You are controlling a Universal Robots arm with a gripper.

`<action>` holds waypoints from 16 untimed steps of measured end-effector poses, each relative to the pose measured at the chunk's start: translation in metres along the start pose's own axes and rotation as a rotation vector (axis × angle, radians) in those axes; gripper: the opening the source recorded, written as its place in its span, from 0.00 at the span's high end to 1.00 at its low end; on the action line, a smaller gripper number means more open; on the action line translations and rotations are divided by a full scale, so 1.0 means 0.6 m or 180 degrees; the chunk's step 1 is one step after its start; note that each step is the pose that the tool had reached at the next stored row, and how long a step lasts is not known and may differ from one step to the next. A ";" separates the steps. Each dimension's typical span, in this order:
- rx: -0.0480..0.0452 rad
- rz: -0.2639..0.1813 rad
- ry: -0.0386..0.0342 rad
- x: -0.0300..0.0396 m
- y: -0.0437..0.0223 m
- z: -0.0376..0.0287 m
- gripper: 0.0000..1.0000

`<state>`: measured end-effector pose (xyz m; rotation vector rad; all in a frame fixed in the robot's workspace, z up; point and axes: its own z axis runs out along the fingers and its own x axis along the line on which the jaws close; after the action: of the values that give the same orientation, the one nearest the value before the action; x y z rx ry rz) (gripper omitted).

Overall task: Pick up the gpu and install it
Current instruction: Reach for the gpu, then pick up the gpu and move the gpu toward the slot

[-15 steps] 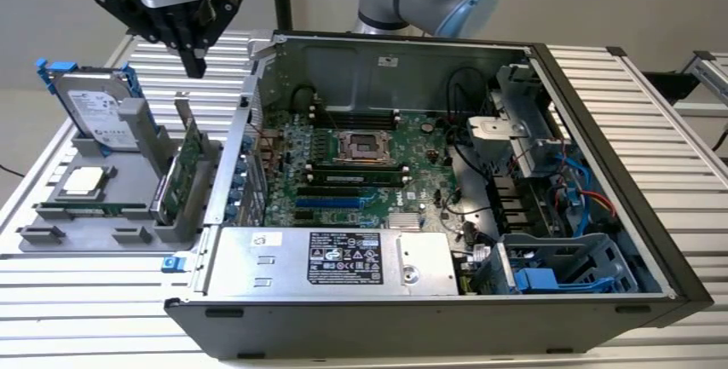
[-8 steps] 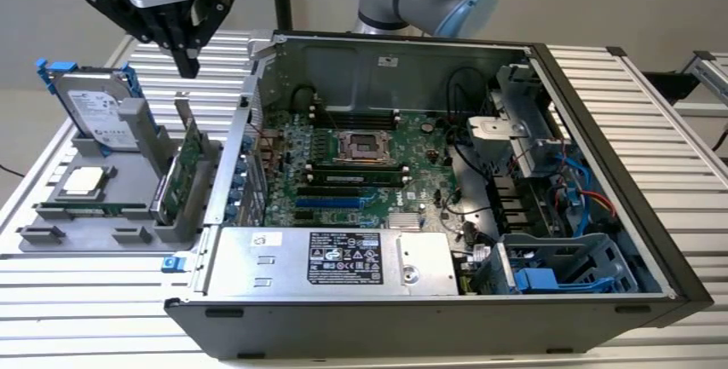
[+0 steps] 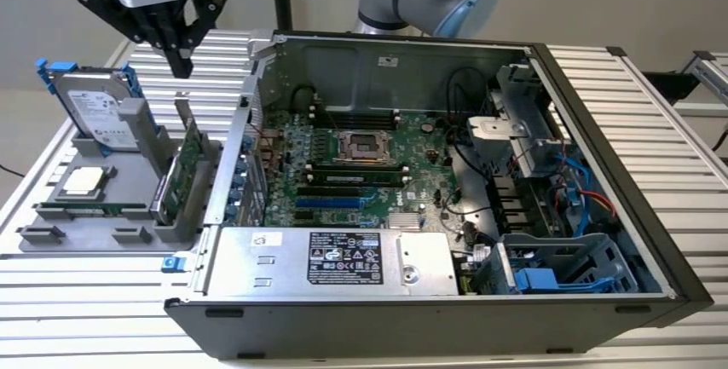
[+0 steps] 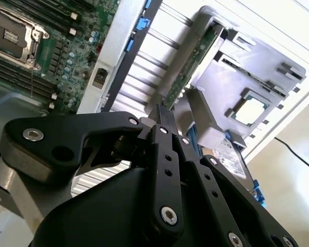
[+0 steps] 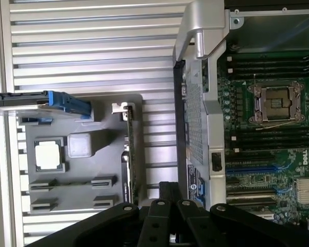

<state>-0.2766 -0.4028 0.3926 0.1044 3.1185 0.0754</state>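
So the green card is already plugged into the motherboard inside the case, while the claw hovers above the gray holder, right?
Not quite. In the exterior view the gpu stands on edge in the gray holder outside the computer case, not on the motherboard. The gripper does hover above that holder.

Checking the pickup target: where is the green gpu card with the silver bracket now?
The green gpu card stands on edge in the grey plastic holder at the exterior view's left, between the silver hard drive and the black computer case.
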 end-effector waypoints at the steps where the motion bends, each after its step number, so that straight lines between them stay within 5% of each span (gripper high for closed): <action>1: 0.0000 0.0000 0.0000 0.001 0.000 0.000 1.00; 16: -0.0001 0.0000 0.0000 0.024 -0.006 -0.001 1.00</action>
<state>-0.2910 -0.4056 0.3926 0.1043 3.1185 0.0756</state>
